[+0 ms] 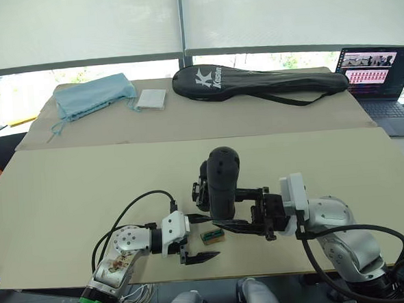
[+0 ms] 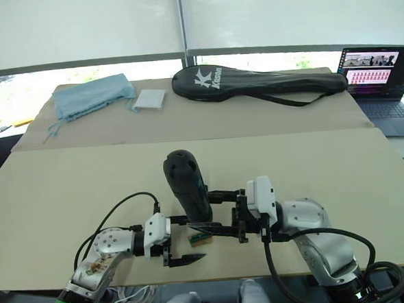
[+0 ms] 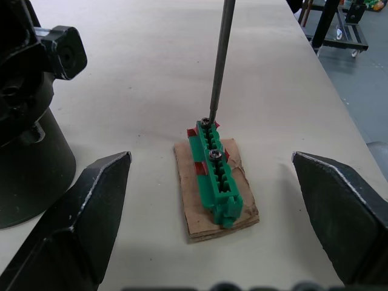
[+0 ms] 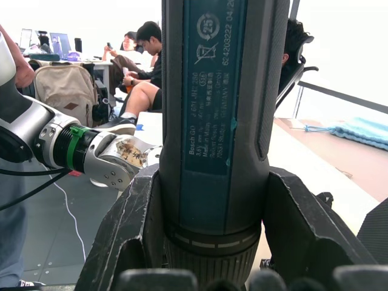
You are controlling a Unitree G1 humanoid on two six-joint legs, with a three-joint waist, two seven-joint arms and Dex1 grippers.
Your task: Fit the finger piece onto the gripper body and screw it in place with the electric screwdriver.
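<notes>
- The thick dark navy-black pen-shaped electric screwdriver [image 2: 188, 187] stands nearly upright over the near edge of the beige table [image 1: 88, 199], its rounded end up. Its thin metal bit [image 3: 218, 60] points down onto a screw head at the end of the small green block on a brown card base [image 3: 215, 182].
- The right gripper [image 2: 216, 211] has its two black fingers clamped around the screwdriver's lower barrel; the right wrist view shows both pads pressed flat against the casing.
- The left gripper [image 1: 197, 238] sits low over the table just beside the green block, jaws spread wide and empty, one finger on each side of the block without touching it.
- The small black gripper body [image 3: 27, 109], with its round cylindrical base and blocky linkage top, stands on the table close beside the block, on the far side of the screwdriver.
- I cannot make out the finger piece.
- The screwdriver looks rigid, fairly heavy and smooth-cased, so a low grip near the collar probably steadies the bit best; a higher hold would likely let the tip wander.
- The screw is tiny and likely to drop off the bit if it tilts.
- The block looks light and may slide unless braced.
</notes>
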